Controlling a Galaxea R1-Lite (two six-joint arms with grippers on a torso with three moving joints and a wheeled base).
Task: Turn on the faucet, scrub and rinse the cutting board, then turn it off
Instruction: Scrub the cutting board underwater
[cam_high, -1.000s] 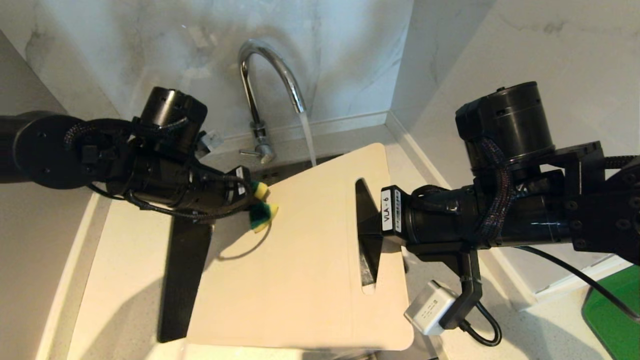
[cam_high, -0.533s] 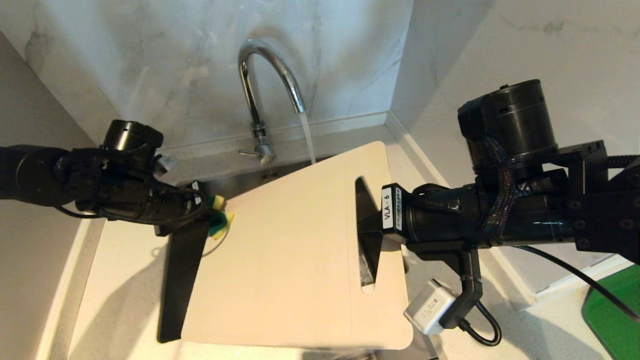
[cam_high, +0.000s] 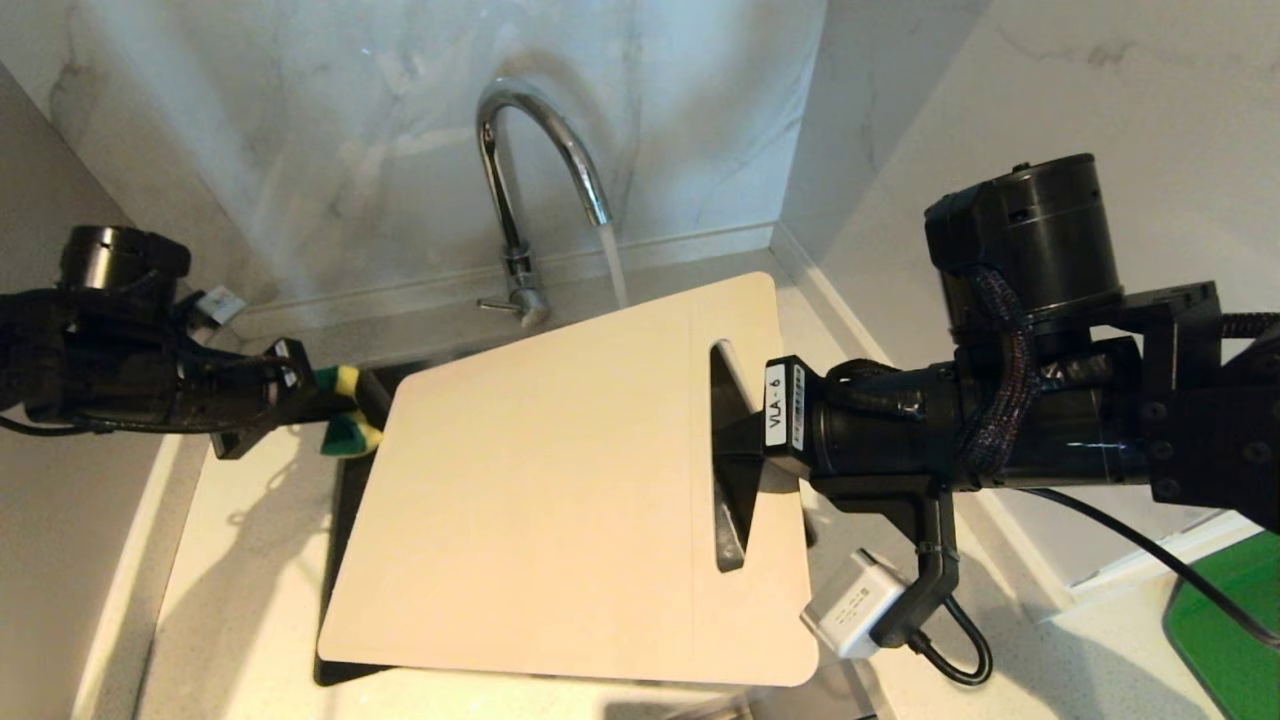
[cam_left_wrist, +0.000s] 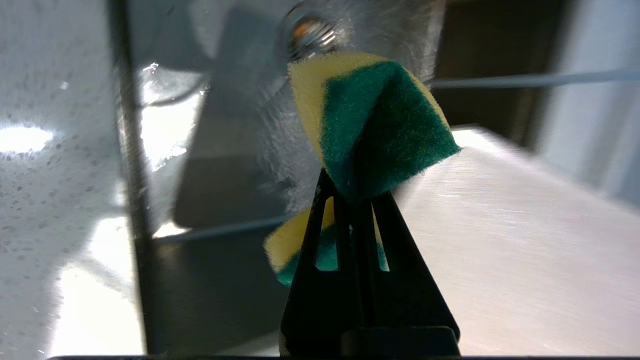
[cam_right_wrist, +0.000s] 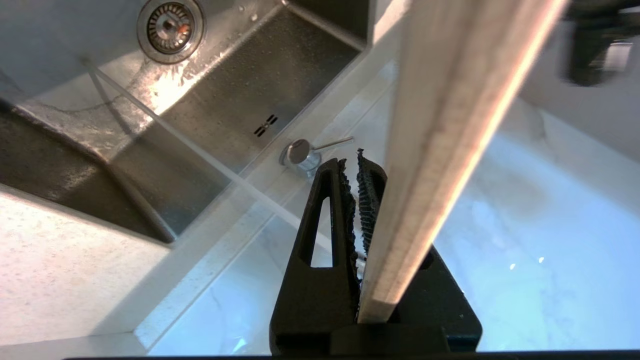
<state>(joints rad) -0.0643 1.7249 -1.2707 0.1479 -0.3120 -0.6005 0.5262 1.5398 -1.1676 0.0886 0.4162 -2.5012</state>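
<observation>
The faucet (cam_high: 520, 170) is running, and its stream (cam_high: 612, 265) falls behind the far edge of the cutting board (cam_high: 560, 500). My right gripper (cam_high: 735, 470) is shut on the beige board at its handle cut-out and holds it tilted over the sink. The right wrist view shows the board's edge (cam_right_wrist: 450, 125) running between the jaws of that gripper (cam_right_wrist: 352, 170), with the faucet's lever (cam_right_wrist: 327, 145) beyond. My left gripper (cam_high: 325, 408) is shut on a yellow-and-green sponge (cam_high: 350, 430) just off the board's left corner. In the left wrist view the sponge (cam_left_wrist: 370, 120) sticks out past the gripper (cam_left_wrist: 350, 195).
The steel sink (cam_right_wrist: 225, 85) with its drain (cam_right_wrist: 170, 25) lies under the board. Marble walls close in behind and to the right. A green tray (cam_high: 1230, 620) sits on the counter at the far right. The pale counter (cam_high: 240, 560) runs along the sink's left side.
My left gripper has drawn back leftwards with the sponge, off the board's surface to its left corner. The board has shifted a little left, its far edge still short of the stream.
</observation>
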